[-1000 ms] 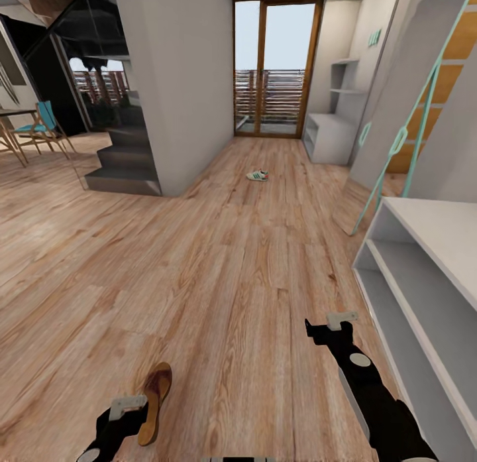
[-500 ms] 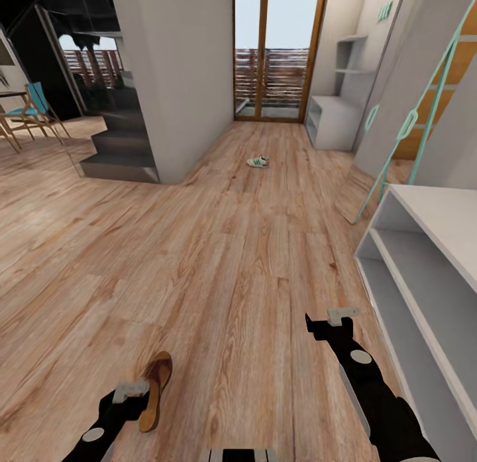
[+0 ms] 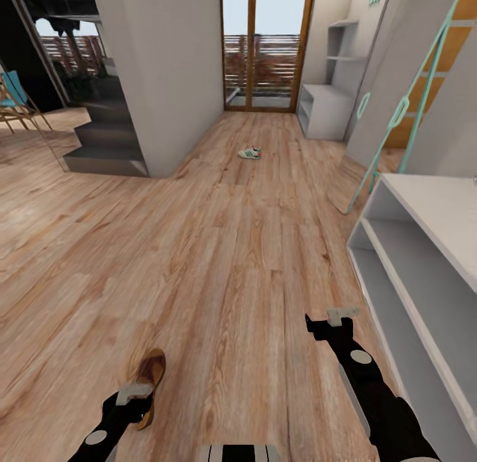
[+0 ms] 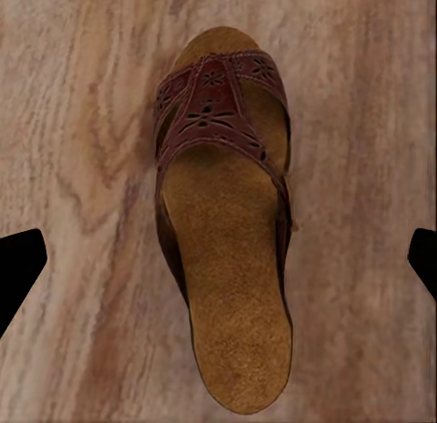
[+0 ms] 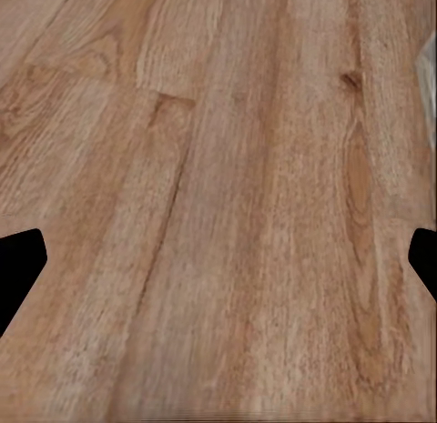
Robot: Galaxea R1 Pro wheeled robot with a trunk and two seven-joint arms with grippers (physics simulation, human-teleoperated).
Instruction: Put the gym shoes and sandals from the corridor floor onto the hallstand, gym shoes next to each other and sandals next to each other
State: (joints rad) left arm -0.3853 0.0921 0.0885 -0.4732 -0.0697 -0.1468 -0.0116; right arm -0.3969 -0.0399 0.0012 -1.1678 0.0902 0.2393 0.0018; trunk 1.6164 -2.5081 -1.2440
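A dark reddish-brown sandal with a tan footbed lies on the corridor floor near the bottom left of the head view. My left gripper hovers over its heel end, open. In the left wrist view the sandal lies between the two black fingertips, untouched. A white gym shoe with green stripes lies far down the corridor. The pale grey hallstand stands at the far right by the glass door. My right gripper is open over bare planks.
A white two-shelf bench runs along the right side, close to my right arm, with a leaning panel with teal lines behind it. Dark stairs and a grey wall block stand at the left. Open flooring lies ahead.
The whole head view has shifted, so the camera moved. My left gripper has come closer over the sandal's heel end. The right arm holds the same pose.
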